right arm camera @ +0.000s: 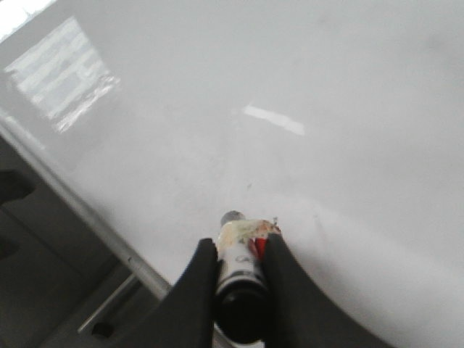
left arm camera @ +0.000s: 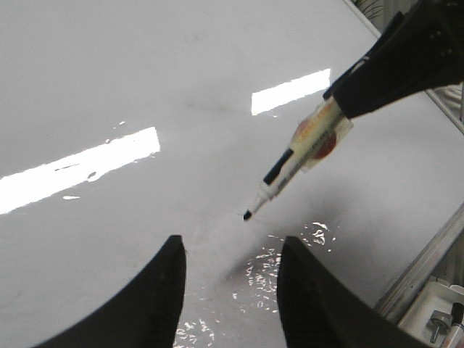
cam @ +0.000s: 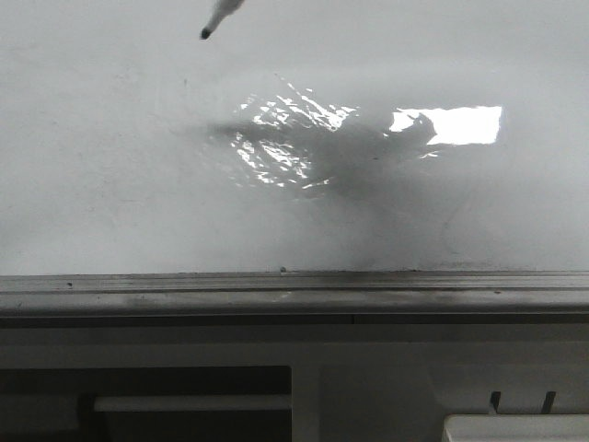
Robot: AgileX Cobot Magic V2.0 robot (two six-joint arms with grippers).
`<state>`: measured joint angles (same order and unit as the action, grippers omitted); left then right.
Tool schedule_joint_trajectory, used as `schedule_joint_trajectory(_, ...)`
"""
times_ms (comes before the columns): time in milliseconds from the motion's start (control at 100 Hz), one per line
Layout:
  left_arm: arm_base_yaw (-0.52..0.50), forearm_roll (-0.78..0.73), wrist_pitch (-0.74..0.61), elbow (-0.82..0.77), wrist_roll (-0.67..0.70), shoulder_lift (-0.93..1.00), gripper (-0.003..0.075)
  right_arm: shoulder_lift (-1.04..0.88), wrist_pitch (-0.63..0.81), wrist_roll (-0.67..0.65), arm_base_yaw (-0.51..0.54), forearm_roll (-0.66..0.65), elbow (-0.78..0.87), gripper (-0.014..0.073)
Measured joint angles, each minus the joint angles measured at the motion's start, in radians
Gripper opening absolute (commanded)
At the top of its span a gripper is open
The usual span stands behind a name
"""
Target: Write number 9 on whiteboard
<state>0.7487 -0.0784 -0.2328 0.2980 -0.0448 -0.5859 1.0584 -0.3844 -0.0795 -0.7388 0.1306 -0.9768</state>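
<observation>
The whiteboard (cam: 110, 166) is glossy white with bright glare patches. No number 9 is in view on it; its surface shows no drawn line. My right gripper (right arm camera: 241, 241) is shut on a white marker (right arm camera: 238, 254) with a black rear end. In the left wrist view the same marker (left arm camera: 293, 163) slants down to the board, black tip (left arm camera: 247, 215) close to the surface; whether it touches I cannot tell. The front view shows only the marker's tip (cam: 205, 33) at the top edge. My left gripper (left arm camera: 230, 241) hovers open over the whiteboard (left arm camera: 109, 72), nothing between its fingers.
A grey metal rail (cam: 276, 290) runs along the board's lower edge, also seen as the rail (left arm camera: 428, 261) beside the left gripper. Below it lies a white tray (left arm camera: 435, 319) with small items. A white box corner (cam: 515, 428) sits at the front right.
</observation>
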Motion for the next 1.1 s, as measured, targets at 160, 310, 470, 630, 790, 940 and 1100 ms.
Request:
schedule_joint_trajectory(160, -0.004, 0.002, 0.002, 0.000, 0.000, 0.000, 0.0283, 0.032, -0.064, -0.008, 0.086, 0.004, -0.052, -0.0069)
schedule_joint_trajectory(310, -0.004, 0.003, 0.002, 0.000, 0.000, 0.000, 0.0283, 0.083, -0.088, -0.010, 0.102, 0.004, -0.082, -0.0069)
schedule_joint_trajectory(470, -0.004, 0.003, 0.002, 0.000, 0.025, 0.000, 0.0283, 0.167, -0.072, -0.011, 0.102, 0.027, -0.131, -0.0069)
schedule_joint_trajectory(630, -0.004, 0.003, 0.002, 0.000, 0.030, 0.000, 0.0283, 0.251, -0.061, -0.017, 0.068, 0.077, -0.173, -0.0069)
schedule_joint_trajectory(790, -0.004, 0.003, 0.002, 0.000, 0.031, 0.000, 0.0283, 0.257, -0.204, -0.022, 0.053, 0.071, -0.173, -0.0069)
schedule_joint_trajectory(940, -0.004, 0.003, 0.003, -0.002, 0.031, 0.000, 0.0283, 0.219, -0.239, -0.024, 0.062, 0.017, -0.184, -0.0069)
schedule_joint_trajectory(1100, -0.004, 0.003, 0.005, -0.005, 0.031, 0.000, 0.0283, 0.212, -0.228, -0.024, 0.109, -0.018, -0.252, -0.0069)
